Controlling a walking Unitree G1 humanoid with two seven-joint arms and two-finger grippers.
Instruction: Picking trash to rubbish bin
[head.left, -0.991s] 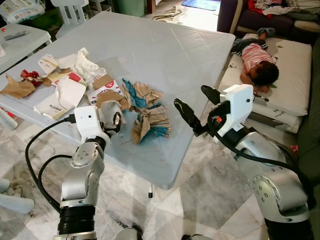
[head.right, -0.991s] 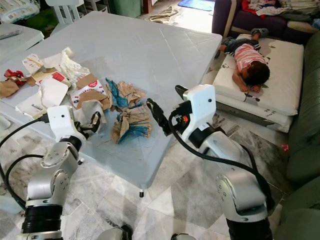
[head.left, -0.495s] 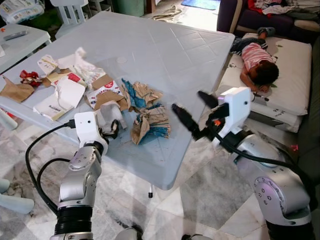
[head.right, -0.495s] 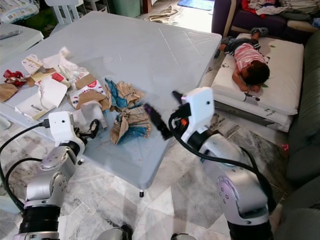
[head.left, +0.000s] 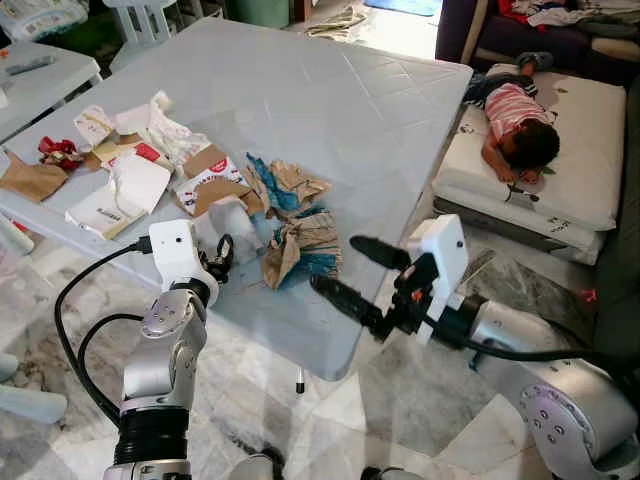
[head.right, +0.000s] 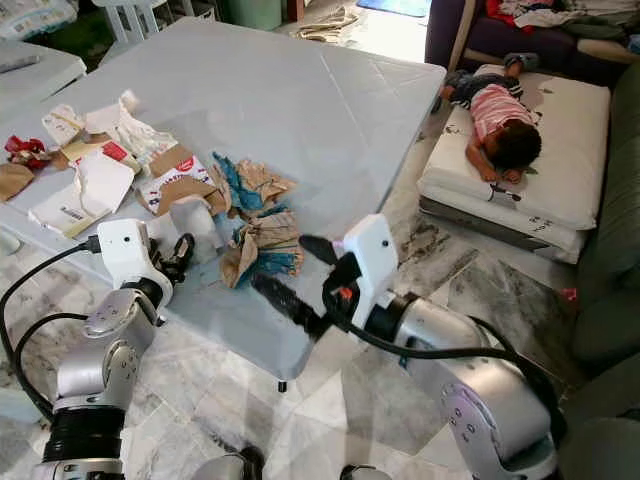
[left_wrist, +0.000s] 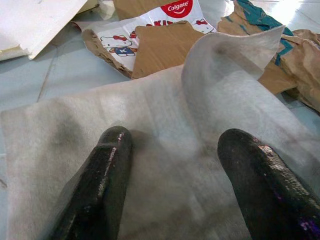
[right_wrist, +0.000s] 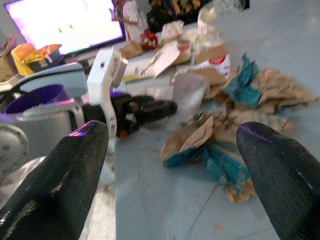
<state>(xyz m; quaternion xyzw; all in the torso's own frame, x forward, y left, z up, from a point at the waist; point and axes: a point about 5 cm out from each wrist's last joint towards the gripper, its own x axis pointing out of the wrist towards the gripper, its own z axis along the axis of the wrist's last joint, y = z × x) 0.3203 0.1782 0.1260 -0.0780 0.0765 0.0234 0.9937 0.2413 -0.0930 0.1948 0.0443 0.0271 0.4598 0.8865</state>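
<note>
Torn paper and card litter the grey-blue table (head.left: 330, 90). A crumpled brown and teal paper (head.left: 300, 245) lies near the front edge, with a second piece (head.left: 285, 188) behind it. A grey-white sheet (left_wrist: 165, 100) lies beside a Colgate carton (head.left: 205, 180). My left gripper (head.left: 218, 260) is open, and both fingertips (left_wrist: 112, 150) rest on that sheet. My right gripper (head.left: 335, 262) is open and holds nothing. It hangs low at the table's front edge, just right of the crumpled paper (right_wrist: 210, 145), and points towards the left gripper (right_wrist: 150, 107).
White papers (head.left: 125, 195) and brown scraps (head.left: 35, 175) cover the table's left end. A second table (head.left: 40, 75) stands further left. At the right a person (head.left: 520, 130) lies on a white mattress (head.left: 580, 160). Marble floor lies below the front edge.
My right gripper has dropped and swung left, from above the table corner down to its front edge. My left gripper has lowered a little, still on the sheet.
</note>
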